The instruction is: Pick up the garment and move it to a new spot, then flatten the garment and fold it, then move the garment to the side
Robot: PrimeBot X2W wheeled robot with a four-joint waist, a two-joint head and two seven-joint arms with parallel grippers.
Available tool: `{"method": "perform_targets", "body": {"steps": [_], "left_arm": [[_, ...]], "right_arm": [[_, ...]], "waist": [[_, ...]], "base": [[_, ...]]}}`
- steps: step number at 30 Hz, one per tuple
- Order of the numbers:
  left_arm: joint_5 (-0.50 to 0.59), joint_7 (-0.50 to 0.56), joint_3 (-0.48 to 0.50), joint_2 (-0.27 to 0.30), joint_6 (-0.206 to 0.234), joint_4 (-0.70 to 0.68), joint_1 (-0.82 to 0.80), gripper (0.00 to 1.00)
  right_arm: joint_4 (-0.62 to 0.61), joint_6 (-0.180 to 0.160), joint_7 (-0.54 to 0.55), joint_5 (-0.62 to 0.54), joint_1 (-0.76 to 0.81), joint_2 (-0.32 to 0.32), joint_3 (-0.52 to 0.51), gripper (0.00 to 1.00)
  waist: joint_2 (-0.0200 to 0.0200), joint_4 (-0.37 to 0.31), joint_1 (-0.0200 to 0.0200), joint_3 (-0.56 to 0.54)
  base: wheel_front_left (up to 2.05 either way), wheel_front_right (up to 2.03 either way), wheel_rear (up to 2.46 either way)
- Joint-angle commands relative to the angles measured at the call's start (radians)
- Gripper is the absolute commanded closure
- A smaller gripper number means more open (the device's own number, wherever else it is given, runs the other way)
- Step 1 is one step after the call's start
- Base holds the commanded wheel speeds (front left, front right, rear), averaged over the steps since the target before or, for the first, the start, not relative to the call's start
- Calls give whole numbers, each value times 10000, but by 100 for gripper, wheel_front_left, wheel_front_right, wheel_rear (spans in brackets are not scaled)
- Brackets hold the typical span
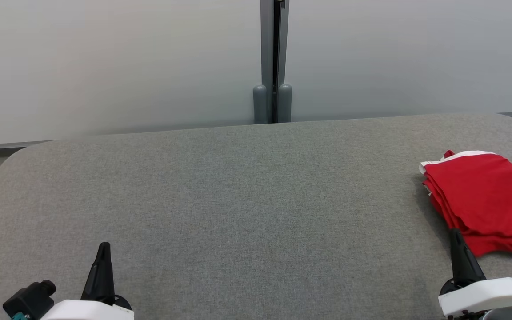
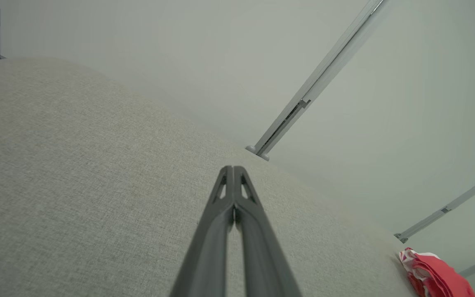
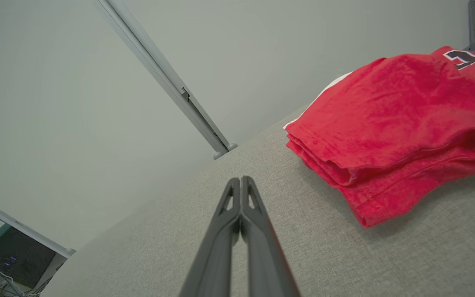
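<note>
**Folded red garment lies at table's side, both pincers empty**

At 7 o'clock in our head view, our left pincer [image 1: 103, 249] is pressed fully shut on nothing. At 5 o'clock our right pincer [image 1: 456, 235] is likewise closed and empty, near the garment but apart from it. The red garment [image 1: 482, 200] lies folded in layers at 3 o'clock on the grey table [image 1: 238, 200], running past the right edge. We judge the move aside all but done. Any last shift should grip every layer at the near hem and slide low, so the folds hold. At 12 o'clock a grey post [image 1: 274, 102] splits the pale wall panels [image 1: 105, 66]; we see nothing in our way.
</note>
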Motion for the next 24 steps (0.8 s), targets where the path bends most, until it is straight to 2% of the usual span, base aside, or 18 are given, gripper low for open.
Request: {"method": "perform_targets", "body": {"steps": [1,24], "left_arm": [[-303,69,81,63,-42,-163,-337,100],[-3278,868,306,69,-107,-149,-739,100]], "right_arm": [[-119,2,88,303,-302,-41,-99,100],[-81,1,888,3145,-543,93,-521,100]], "waist": [[0,2,0,4],[0,40,0,98]], "base": [[0,0,0],[0,0,0]]}}
